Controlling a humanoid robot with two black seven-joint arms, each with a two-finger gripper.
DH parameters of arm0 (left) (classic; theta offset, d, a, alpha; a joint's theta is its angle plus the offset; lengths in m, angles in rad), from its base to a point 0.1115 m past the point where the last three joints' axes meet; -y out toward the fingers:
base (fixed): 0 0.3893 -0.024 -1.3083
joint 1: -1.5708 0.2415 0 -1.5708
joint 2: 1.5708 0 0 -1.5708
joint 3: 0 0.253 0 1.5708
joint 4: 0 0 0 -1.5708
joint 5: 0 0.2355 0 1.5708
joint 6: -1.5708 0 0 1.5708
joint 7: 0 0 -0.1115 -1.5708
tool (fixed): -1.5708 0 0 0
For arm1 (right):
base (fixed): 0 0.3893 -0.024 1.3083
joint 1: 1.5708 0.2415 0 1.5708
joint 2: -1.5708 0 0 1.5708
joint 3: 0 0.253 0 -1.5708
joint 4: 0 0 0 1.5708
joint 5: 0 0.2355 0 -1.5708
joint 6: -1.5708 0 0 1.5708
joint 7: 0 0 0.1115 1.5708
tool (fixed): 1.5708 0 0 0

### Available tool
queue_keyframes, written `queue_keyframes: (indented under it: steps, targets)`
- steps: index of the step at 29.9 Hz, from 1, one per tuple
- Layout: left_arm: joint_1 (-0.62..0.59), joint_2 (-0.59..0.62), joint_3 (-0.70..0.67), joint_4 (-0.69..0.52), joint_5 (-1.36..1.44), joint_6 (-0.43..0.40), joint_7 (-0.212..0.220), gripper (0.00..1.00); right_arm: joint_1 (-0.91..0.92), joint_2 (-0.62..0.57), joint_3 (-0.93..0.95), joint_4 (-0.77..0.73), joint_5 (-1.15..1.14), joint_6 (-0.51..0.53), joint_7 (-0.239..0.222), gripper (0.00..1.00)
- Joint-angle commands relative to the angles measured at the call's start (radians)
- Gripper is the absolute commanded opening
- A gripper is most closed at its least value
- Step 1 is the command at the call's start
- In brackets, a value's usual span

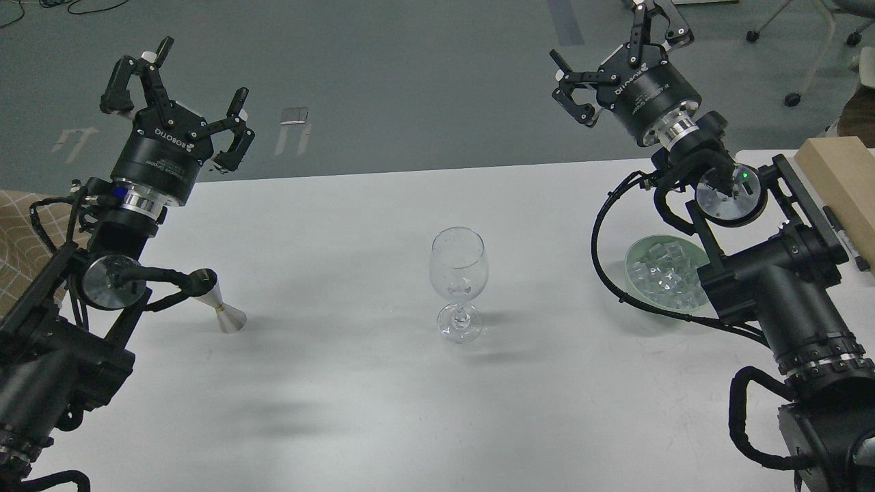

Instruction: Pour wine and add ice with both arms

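Grey floor fills the far half of the head view; the near half is a white bench (pixel 355 410).

Left arm (pixel 61 328): comes up from the lower left edge and leans away toward the far left corner of the bench. Its left claw (pixel 174 85) sits past the bench's far edge, over the floor, pointing up and away from you. Fingers (pixel 236 113) spread wide, nothing between them.

Right arm (pixel 779 301): rises from the lower right, bends at a bulky elbow, then reaches back and leftward. Its right claw (pixel 618 51) is held high, beyond the far edge, also over the floor. Fingers splayed apart, nothing held.

Wine glass (pixel 459 283): clear, stemmed, upright near the middle of the bench, well apart from both claws. No liquid can be made out in the bowl.

Ice (pixel 660 270): clear cubes heaped in a pale green bowl (pixel 632 263) on the right side of the bench. You see the bowl partly hidden behind the right arm's elbow and looped by its black cable (pixel 598 253); whether the cable touches the bowl cannot be told.

Small silver cone-shaped jigger (pixel 227 313): stands on the bench at left, just beside the left arm's cable end and partly covered by it.

Wooden block (pixel 837 174) lies along the right edge of the bench, with a dark pen (pixel 844 239) beside it.

Office chair wheels (pixel 793 99) show on the floor at upper right.
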State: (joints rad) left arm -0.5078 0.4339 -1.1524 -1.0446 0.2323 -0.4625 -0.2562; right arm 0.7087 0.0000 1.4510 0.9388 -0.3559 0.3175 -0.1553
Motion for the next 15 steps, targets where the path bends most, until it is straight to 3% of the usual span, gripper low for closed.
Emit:
queue_keyframes:
  steps: [1, 15]
  targets:
    - [0.003, -0.003, -0.021, 0.0, 0.001, -0.001, 0.0, 0.98, 0.002, 0.0, 0.0, 0.0, 0.0, -0.001, -0.001, 1.0]
    - [0.006, -0.006, -0.027, 0.002, 0.001, -0.016, 0.0, 0.98, 0.002, 0.0, 0.002, 0.0, 0.0, -0.003, -0.001, 1.0]
